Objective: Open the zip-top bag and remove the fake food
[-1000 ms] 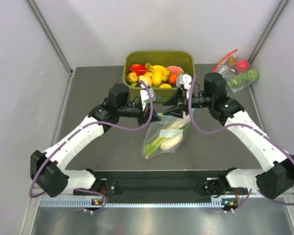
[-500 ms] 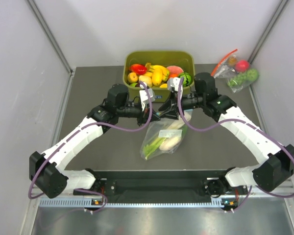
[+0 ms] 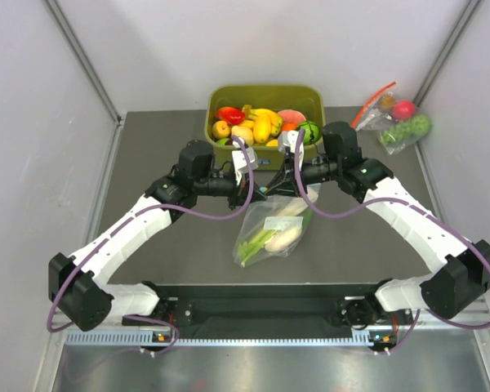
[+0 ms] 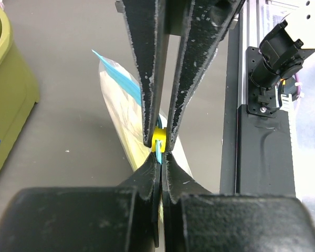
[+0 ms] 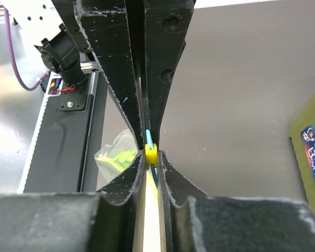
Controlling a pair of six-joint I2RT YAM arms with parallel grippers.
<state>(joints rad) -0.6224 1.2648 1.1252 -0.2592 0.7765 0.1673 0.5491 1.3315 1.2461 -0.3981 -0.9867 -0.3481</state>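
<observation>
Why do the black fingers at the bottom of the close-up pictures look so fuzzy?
Left wrist view: the left gripper sits right under its lens, too near to focus; right wrist view: same for the right gripper; top view: farther off, all sharp.

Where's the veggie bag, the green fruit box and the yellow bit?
Clear crinkly zip-top bag (image 3: pixel 273 233): top view, its middle.
Olive-green plastic bin (image 3: pixel 265 88): top view, far rim.
Small yellow zip tab (image 4: pixel 158 137): left wrist view, its face.

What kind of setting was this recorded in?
Probably a lab robot cell, not a home: plain white panel walls box in a dark table, two robot arms sit on a black base plate, and a bin holds toy fruit.
</observation>
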